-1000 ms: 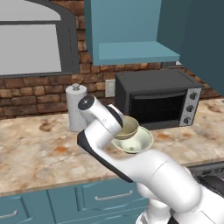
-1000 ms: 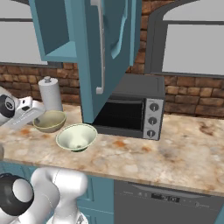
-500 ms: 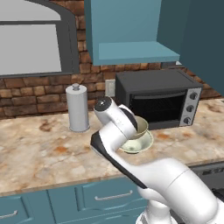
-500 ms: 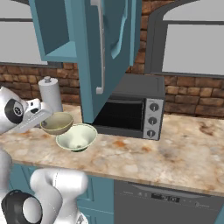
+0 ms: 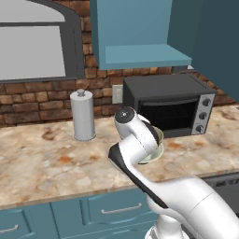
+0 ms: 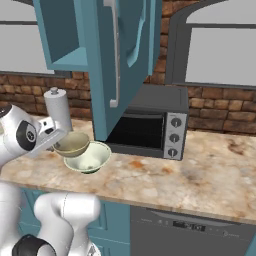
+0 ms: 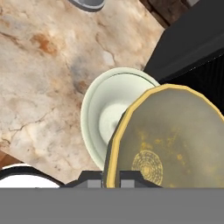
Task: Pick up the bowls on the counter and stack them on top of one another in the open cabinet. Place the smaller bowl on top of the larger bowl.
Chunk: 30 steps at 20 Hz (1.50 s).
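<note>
My gripper is shut on the rim of the smaller olive-yellow bowl, which hangs tilted just above the counter. In the right base view the gripper holds this small bowl at its left edge, overlapping the left rim of the larger pale bowl. The pale bowl sits on the counter partly under the small one. My arm hides most of both bowls in the left base view, where a sliver of the pale bowl shows. The open cabinet with its shelf is above.
A black toaster oven stands right behind the bowls. A tall grey canister is to their left near the brick wall. The open teal cabinet door hangs over the oven. Bare counter stretches to the right.
The arm has carried the small olive bowl to the right, from beside the canister to over the pale bowl's left side. The pale bowl has stayed put.
</note>
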Available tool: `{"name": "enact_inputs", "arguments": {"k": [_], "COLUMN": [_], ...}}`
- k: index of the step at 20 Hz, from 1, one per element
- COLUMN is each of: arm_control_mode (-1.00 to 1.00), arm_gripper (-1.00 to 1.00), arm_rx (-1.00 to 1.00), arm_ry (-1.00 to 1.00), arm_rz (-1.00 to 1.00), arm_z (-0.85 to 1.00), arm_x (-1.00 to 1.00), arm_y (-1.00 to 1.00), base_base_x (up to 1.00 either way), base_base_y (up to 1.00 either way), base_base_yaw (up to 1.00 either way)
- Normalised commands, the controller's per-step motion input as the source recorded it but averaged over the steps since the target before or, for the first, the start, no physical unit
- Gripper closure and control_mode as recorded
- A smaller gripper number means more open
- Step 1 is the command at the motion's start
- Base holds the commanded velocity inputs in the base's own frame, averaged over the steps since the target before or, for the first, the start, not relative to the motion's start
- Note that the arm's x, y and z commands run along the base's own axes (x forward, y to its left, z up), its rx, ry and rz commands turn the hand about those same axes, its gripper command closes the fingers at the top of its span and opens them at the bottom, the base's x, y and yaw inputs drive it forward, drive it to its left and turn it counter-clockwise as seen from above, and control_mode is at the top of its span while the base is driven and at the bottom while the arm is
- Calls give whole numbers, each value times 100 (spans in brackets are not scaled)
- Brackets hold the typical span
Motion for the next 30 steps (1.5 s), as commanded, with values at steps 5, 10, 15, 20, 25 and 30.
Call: {"name": "enact_inputs", "arguments": {"k": [5, 10, 15, 20, 25, 30], "arm_control_mode": [-100, -100, -100, -100, -100, -100], "arm_gripper": [100, 100, 100, 100, 100, 100], "arm_rx": [1, 0, 0, 0, 0, 0], "arm_ry": [9, 6, 2, 0, 0, 1], "arm_rz": [7, 6, 5, 3, 3, 3], "arm_z": [-14, -17, -17, -11, -11, -12], "arm_x": [6, 9, 8, 6, 7, 7], "arm_y": [-9, -4, -5, -9, -6, -2], "base_base_x": [0, 0, 0, 0, 0, 0], "base_base_y": [0, 0, 0, 0, 0, 0], "base_base_yaw": [0, 0, 0, 0, 0, 0]}}
